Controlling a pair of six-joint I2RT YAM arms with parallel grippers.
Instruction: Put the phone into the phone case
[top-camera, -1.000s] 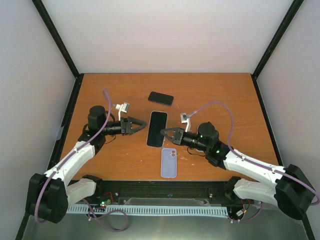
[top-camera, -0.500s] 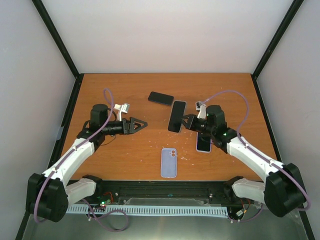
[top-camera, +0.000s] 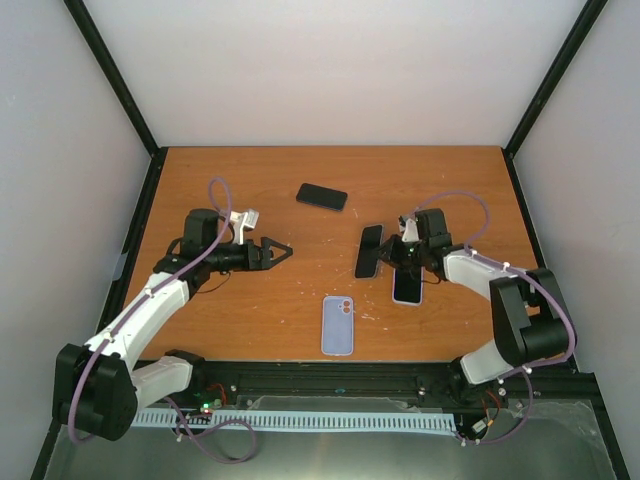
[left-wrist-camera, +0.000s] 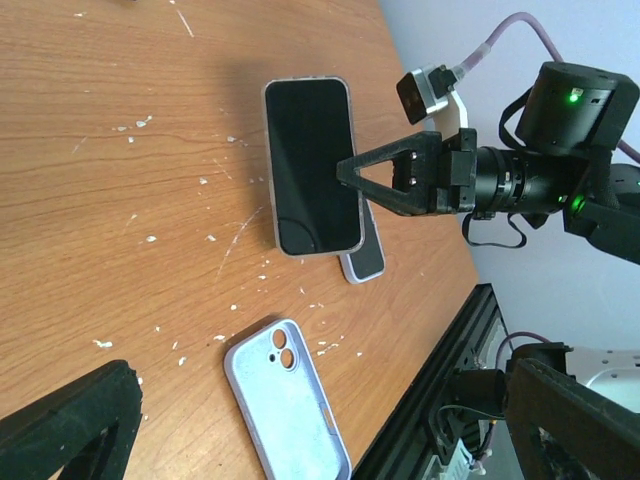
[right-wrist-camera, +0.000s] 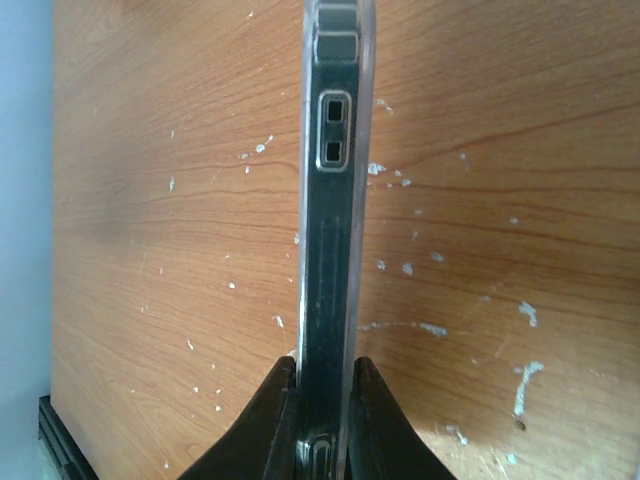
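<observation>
Black phone is pinched by its edge in the pressed-together right gripper, held above the wooden table. The lilac phone case lies flat between both grippers, nearer the bases. The left gripper is spread wide, holding nothing

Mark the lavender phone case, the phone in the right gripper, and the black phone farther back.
lavender phone case (top-camera: 338, 330): top view, flat middle below the camera holes.
held phone (left-wrist-camera: 305, 165): left wrist view, centre of its dark screen.
black phone (top-camera: 321, 196): top view, middle of its face.
</observation>
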